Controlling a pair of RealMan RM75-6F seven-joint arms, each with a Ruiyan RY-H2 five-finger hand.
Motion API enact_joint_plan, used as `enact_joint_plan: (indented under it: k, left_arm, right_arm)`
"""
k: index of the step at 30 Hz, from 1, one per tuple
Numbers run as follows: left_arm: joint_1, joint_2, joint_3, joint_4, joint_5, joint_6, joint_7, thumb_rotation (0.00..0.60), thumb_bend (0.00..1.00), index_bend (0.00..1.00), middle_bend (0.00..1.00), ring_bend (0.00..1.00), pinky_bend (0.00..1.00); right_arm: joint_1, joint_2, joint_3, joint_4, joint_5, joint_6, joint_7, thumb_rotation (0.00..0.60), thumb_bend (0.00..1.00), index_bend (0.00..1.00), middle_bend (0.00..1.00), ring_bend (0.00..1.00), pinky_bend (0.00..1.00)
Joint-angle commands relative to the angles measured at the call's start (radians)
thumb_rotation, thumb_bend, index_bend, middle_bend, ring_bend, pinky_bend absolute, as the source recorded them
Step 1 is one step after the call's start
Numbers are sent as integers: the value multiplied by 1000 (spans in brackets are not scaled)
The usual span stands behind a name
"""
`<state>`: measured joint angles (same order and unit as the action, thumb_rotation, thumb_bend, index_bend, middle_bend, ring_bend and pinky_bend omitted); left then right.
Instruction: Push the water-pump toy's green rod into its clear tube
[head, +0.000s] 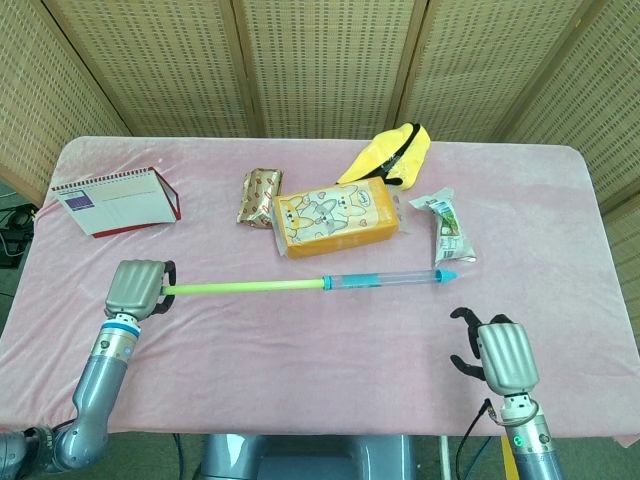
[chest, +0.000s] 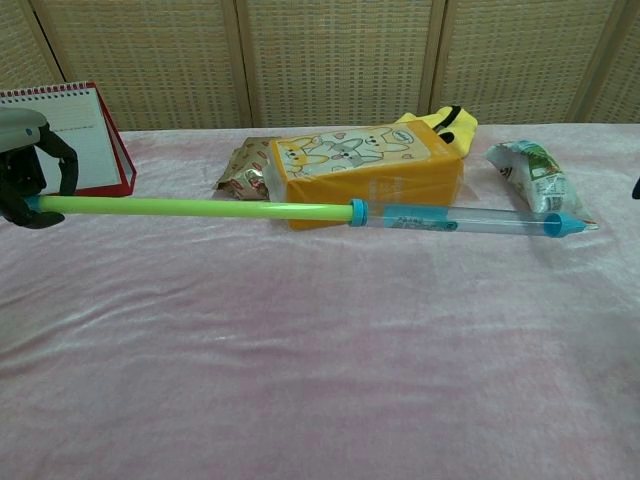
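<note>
The water-pump toy slopes down to the right above the pink table. Its green rod (head: 243, 288) (chest: 190, 208) is pulled far out of the clear tube (head: 385, 278) (chest: 470, 220). The tube ends in a blue tip (head: 448, 272) (chest: 562, 224). My left hand (head: 138, 288) (chest: 25, 175) grips the rod's left end with its fingers wrapped around it. My right hand (head: 497, 355) floats near the table's front right, below and right of the blue tip. It holds nothing, and its fingers are apart and bent forward.
Behind the toy lie an orange tissue box (head: 338, 217) (chest: 365, 175), a brown snack packet (head: 260, 196), a yellow pouch (head: 393, 152) and a green-white packet (head: 450, 228) (chest: 540, 182). A red-edged desk calendar (head: 115, 203) (chest: 55, 135) stands at the back left.
</note>
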<state>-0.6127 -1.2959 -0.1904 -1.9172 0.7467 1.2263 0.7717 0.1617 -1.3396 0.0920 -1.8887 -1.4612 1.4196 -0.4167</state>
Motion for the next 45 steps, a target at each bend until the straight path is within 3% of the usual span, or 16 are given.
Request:
enact_joint_plan:
  k: [1,16,38,41,45]
  left_arm:
    - [-6,28,-1,-30,0,4,-4,600,734,851,931,821,788]
    - [-14,117,25,-135,32,23,-26,600,730,854,931,822,788]
    - [-21,173,52,-169,62,9,-85,600,730,854,931,821,788]
    - [-21,180,55,-174,69,8,-94,600,731,854,931,821,788]
    - [-21,190,61,-180,77,5,-103,600,731,854,931,822,788]
  right_arm:
    - [19,-19,25,-28,54,-21,-45,600,258,402,910,872,562]
    - [43,-61,74,-6,179,-14,-96,600,310,397,925,887,562]
    - [89,-123,113,44,301,-16,-145,600,315,303,930,890,562]
    - [99,-132,117,48,307,-14,-154,600,315,319,939,897,562]
    - [114,-147,126,70,307,-6,-168,600,327,417,962,920,590]
